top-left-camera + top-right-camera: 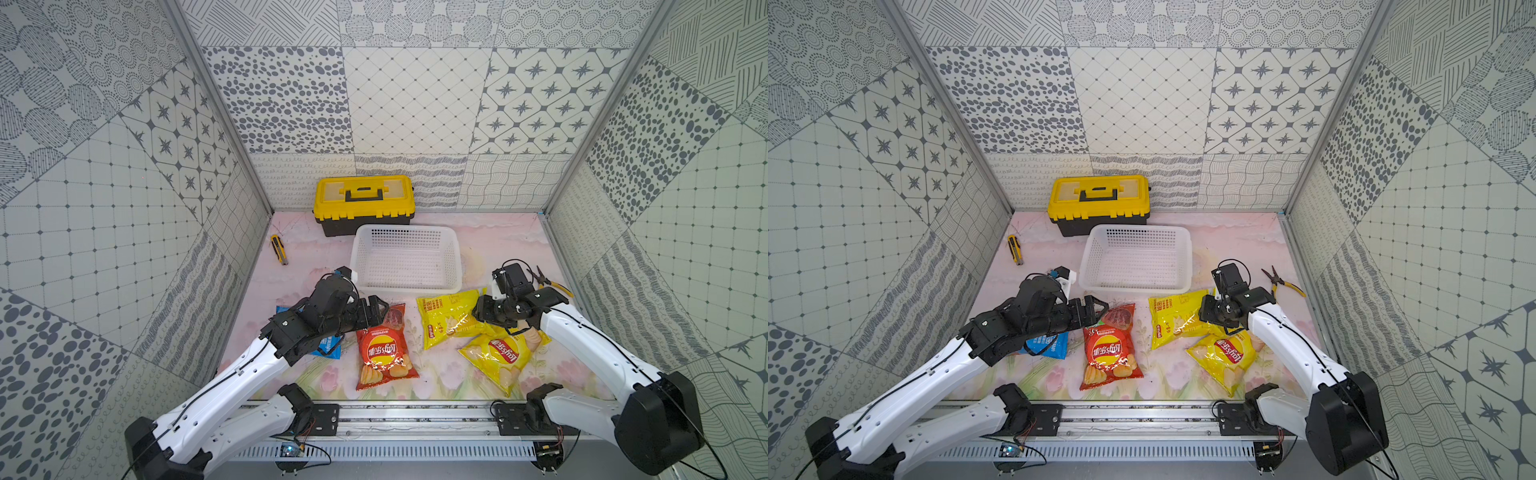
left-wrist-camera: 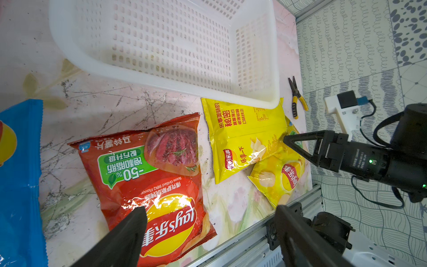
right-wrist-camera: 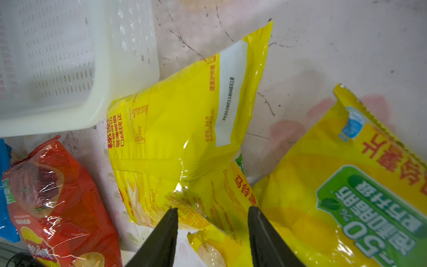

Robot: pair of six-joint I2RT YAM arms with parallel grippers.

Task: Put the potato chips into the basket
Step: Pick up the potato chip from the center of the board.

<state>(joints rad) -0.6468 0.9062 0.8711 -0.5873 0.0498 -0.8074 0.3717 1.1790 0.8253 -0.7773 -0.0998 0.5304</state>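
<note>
Four crinkly glossy chip bags lie beside the perforated basket; left tool and right tool gape.

bright even light, glare on red bag

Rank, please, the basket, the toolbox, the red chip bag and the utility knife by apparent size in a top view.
1. basket and toolbox: near alike, the toolbox farther back, so unranked.
2. red chip bag.
3. utility knife, clearly smallest.
</note>
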